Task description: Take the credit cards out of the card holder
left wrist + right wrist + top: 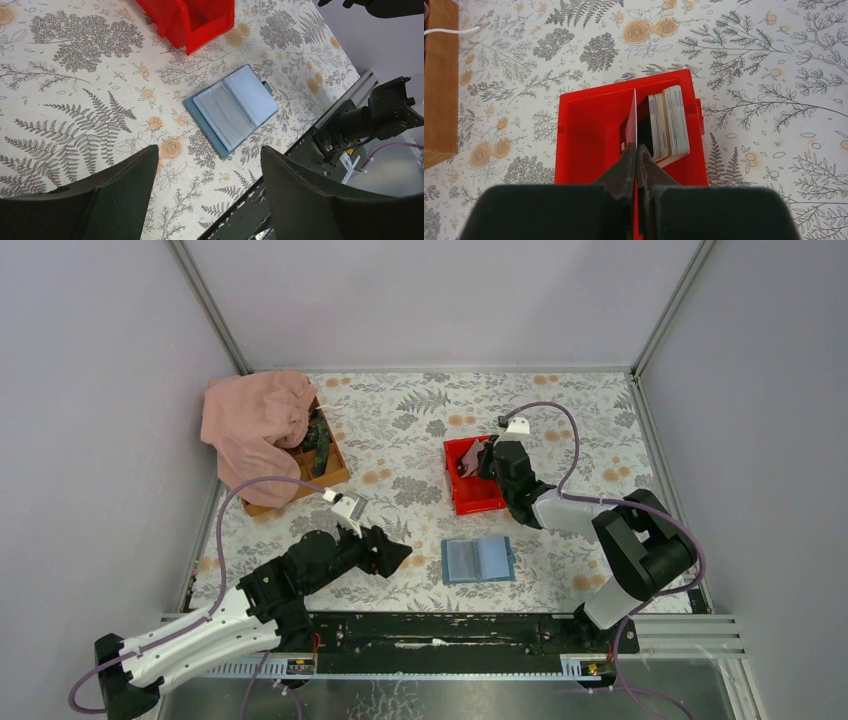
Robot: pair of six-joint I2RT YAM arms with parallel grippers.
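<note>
Seemingly late in the job, the right end effector hangs over the red plastic bin, its fingers pressed shut on a thin pale pink credit card. The card is held upright and edge-on, its long axis pointing down into the bin. A stack of white and tan credit cards stands on edge inside, against the wall on the right of the wrist view, just beside the pinched card. The step in hand reads as delivery: a card brought to the bin and not yet let go. The next move likely calls for lowering it between the walls, clear of the stack, then parting the fingers so it drops without tipping the others.

The blue folding card holder lies open and flat on the floral-patterned table, near the front edge, between the two arms and well apart from the bin. Its clear sleeves face up. Its long axis runs left to right, and its fold points away from the arm bases. The sleeves look empty, though glare makes that hard to confirm. The left end effector hovers just left of the holder, fingers spread wide, gripping nothing.
</note>
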